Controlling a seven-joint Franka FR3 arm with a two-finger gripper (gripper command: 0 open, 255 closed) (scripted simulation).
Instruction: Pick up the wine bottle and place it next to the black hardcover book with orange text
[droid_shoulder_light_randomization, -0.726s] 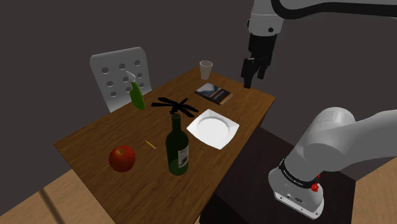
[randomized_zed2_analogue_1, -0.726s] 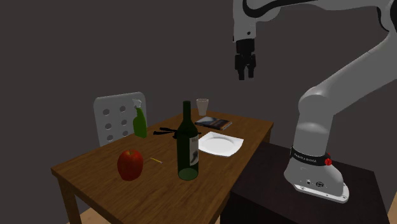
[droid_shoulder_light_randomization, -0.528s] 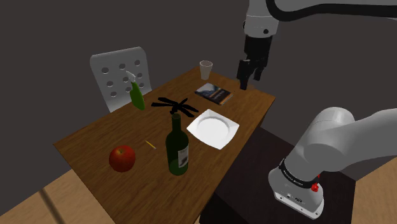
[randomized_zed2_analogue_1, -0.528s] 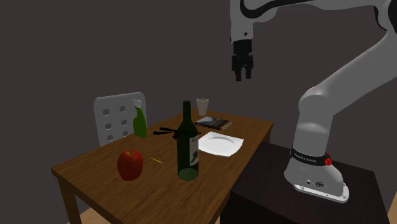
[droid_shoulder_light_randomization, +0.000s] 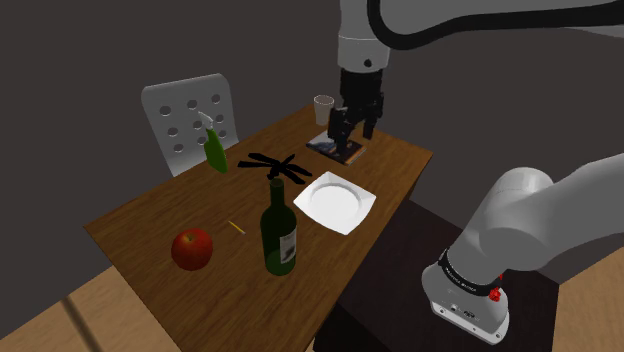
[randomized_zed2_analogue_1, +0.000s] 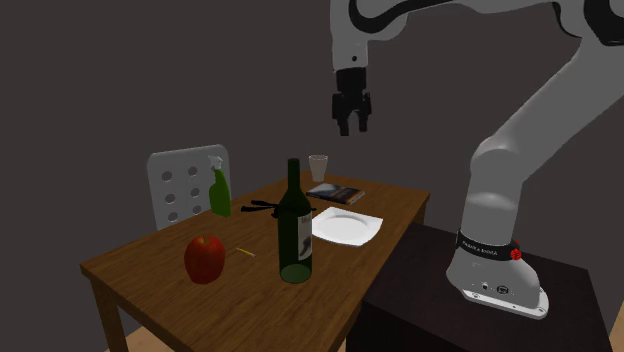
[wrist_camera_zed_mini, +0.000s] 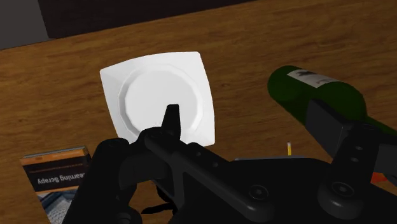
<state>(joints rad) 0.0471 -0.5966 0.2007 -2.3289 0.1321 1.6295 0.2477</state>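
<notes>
Your gripper (randomized_zed2_analogue_1: 353, 127) hangs open and empty, high over the book (randomized_zed2_analogue_1: 336, 193) end of the table (droid_shoulder_light_randomization: 150, 215). The wine bottle (droid_shoulder_light_randomization: 279, 235) stands upright about midway along the table's long edge, on the side of the stand (droid_shoulder_light_randomization: 395, 255). Judge it heavy, rigid, slick and breakable, so clasp the broad body squarely rather than the neck.

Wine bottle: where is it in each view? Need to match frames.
Shoulder view: wine bottle stands lower centre, down-left of the white plate.
Second exterior view: centre, upright, plate right of it.
Wrist view: dark green, beside the plate, not touching.
Shared landmark: the white plate.
</notes>
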